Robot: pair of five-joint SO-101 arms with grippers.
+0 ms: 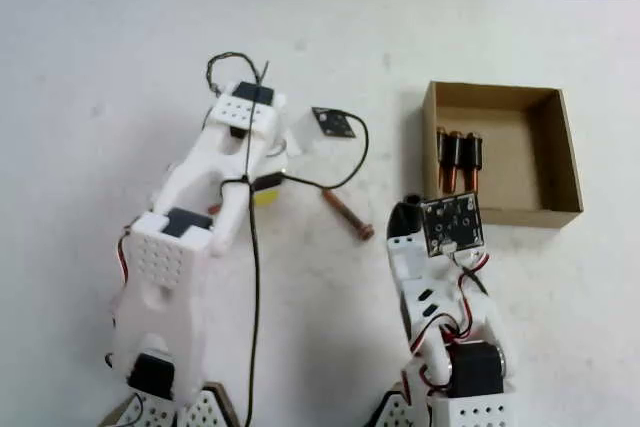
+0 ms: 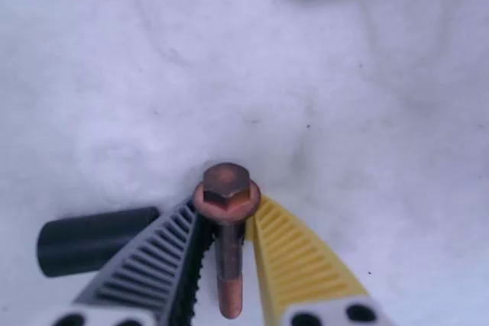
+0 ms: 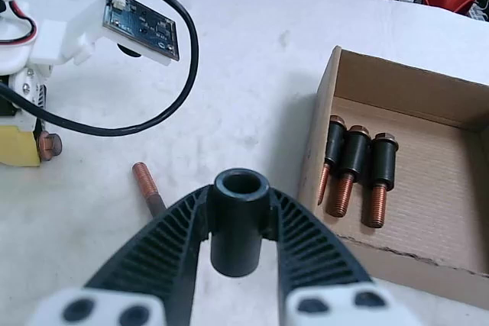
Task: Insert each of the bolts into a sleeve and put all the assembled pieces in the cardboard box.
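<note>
My left gripper (image 2: 227,217) is shut on a copper bolt (image 2: 228,196), hex head outward, just above the white table; in the high view it sits at the table's middle (image 1: 268,187). A loose black sleeve (image 2: 92,239) lies beside its grey finger. My right gripper (image 3: 238,198) is shut on another black sleeve (image 3: 238,238), bore facing outward, close to the box's near left corner (image 1: 405,215). A second bolt (image 1: 347,214) lies on the table between the two grippers. The cardboard box (image 1: 555,215) holds three assembled pieces (image 1: 458,159) along its left wall.
A black cable (image 1: 355,162) loops from the left arm's camera board (image 1: 333,123) over the table near the loose bolt. The box's right half (image 3: 451,188) is bare cardboard. Open white table stretches behind and left of the arms.
</note>
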